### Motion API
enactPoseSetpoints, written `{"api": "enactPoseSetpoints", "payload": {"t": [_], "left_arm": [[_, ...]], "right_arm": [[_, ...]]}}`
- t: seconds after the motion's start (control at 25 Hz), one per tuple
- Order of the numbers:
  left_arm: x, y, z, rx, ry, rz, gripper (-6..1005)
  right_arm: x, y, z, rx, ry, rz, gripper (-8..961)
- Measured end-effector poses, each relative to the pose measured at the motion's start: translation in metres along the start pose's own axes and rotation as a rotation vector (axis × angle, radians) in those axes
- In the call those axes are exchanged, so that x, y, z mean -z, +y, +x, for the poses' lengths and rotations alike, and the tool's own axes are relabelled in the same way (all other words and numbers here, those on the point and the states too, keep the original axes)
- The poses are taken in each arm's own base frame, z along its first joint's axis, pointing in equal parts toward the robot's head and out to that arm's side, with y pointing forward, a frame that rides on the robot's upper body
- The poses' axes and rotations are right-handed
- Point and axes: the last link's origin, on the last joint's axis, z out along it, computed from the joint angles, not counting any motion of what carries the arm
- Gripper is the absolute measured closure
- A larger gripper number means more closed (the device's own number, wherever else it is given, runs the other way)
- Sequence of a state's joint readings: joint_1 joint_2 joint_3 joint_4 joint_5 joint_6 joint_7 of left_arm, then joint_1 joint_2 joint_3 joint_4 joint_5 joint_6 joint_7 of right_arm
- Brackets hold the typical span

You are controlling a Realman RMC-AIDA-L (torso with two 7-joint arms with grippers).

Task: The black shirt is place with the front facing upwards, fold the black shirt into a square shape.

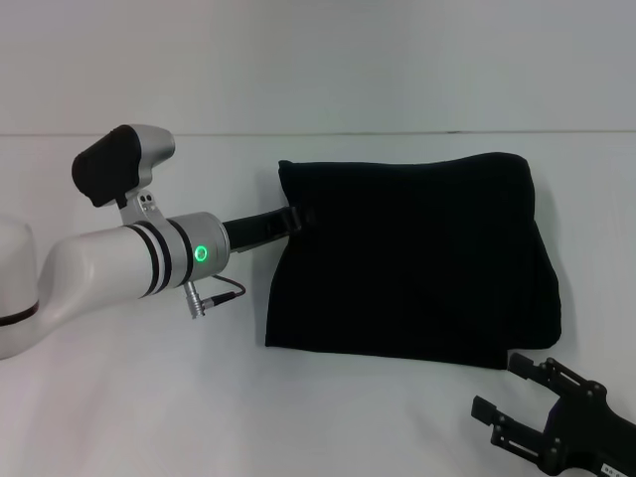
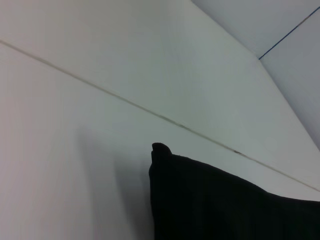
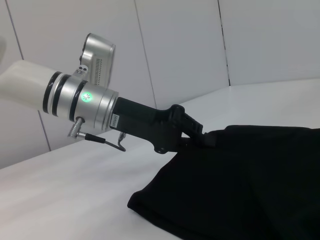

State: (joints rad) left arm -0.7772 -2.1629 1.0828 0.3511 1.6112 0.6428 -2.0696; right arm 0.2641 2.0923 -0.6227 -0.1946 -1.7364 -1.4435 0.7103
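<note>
Left tool (image 1: 296, 221) tips vanish against the folded black shirt (image 1: 417, 260); right tool (image 1: 512, 390) is cropped at the frame's corner.

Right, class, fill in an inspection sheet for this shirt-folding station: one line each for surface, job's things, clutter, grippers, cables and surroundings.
Surface: white table, bare where visible.
Job's things: black shirt already folded into a roughly square bundle; no print or label showing.
Clutter: nothing seen.
Grippers: left gripper is at the bundle's left edge, near its far corner, fingers meeting the cloth; open or shut cannot be told. Right gripper sits near the bundle's near right corner, open, off the fabric.
Cables: short grey lead looping from a plug on the left wrist, clear of the shirt.
Surroundings: plain white panelled wall behind the table.
</note>
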Motion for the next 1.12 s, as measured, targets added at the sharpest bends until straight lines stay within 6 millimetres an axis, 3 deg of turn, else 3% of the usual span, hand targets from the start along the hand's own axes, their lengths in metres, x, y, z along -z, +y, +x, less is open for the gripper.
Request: {"api": "enactPoseSetpoints", "payload": {"t": [0.2,0.4,0.8,1.12], "left_arm": [[0.0,-0.001,0.001,0.002,0.009,0.006,902],[0.001,-0.003,0.002,0.003,0.017,0.013,950],[0.022,-0.032,0.016,0.066,0.098,0.057,949],[0.024,-0.032,0.016,0.063,0.11,0.052,944]], "right_arm": [[-0.001,-0.001,-0.001,0.003,-0.001,-0.001,117],[-0.003,-0.002,-0.003,0.008,-0.003,-0.005,117],[-0.008,-0.004,-0.006,0.019,-0.005,-0.005,117],[-0.012,-0.006,-0.009,0.027,-0.007,-0.01,117]]}}
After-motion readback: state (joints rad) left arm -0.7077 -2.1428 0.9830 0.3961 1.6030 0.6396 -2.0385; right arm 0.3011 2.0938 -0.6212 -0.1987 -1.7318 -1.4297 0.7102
